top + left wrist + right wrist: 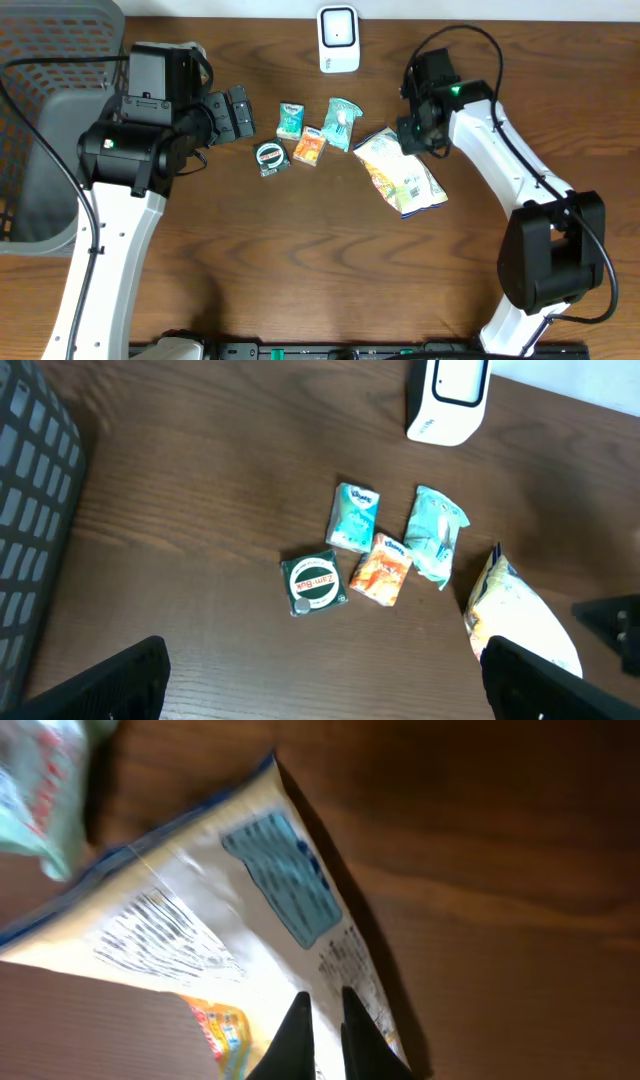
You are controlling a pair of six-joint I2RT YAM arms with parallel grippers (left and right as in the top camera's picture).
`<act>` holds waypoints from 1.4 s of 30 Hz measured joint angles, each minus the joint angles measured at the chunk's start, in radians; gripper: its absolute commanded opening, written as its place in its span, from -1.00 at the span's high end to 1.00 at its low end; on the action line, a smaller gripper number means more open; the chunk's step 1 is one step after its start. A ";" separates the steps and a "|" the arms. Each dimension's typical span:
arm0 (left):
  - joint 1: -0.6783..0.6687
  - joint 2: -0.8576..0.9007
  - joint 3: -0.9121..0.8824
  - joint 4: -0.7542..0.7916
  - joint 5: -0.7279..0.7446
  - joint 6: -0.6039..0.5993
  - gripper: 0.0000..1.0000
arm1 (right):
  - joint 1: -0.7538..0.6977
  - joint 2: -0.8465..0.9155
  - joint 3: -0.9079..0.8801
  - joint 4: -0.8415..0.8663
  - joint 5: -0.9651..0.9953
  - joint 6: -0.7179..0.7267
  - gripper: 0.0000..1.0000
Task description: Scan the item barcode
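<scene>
Snack bag (402, 172): lies flat, barcode (165, 940) upward, well apart from scanner (338, 38).
Right gripper (324, 1005): fingers closed at bag's edge, likely to lift; actual grasp unclear.
Left gripper (320, 680): spread wide, empty, idle.

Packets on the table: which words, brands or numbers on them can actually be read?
"Zam-Buk": on the green packet, across its round emblem.
Small blue packet: a logo near its top, too blurred to read.
Orange packet: a logo too, also too blurred.
White bag: a barcode and a blue panel of print, both unreadable.
White scanner: a small printed mark, too small to read.
</scene>
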State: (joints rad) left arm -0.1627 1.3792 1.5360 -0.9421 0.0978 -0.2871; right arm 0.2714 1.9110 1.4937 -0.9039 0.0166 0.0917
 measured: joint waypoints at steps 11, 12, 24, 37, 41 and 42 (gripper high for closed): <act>0.000 0.000 0.000 0.000 0.000 0.000 -0.96 | 0.000 0.003 -0.011 -0.031 -0.001 0.003 0.97; 0.000 0.000 0.000 0.000 0.000 0.000 -0.96 | 0.000 0.003 -0.009 -0.035 -0.001 0.003 0.97; 0.000 0.000 0.000 0.000 0.000 0.000 -0.95 | -0.001 0.006 0.240 -0.147 0.017 -0.029 0.98; 0.000 0.000 0.000 0.000 0.000 0.000 -0.96 | -0.015 0.006 -0.059 0.024 -0.133 -0.032 0.98; 0.000 0.000 0.000 0.000 0.000 0.000 -0.95 | -0.002 0.009 -0.197 0.098 -0.184 -0.020 0.98; 0.000 0.000 0.000 0.000 0.000 0.000 -0.96 | 0.003 0.009 -0.227 0.111 -0.195 -0.018 0.98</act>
State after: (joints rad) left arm -0.1627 1.3792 1.5360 -0.9417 0.0978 -0.2874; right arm 0.2749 1.9202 1.2663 -0.7925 -0.1787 0.0734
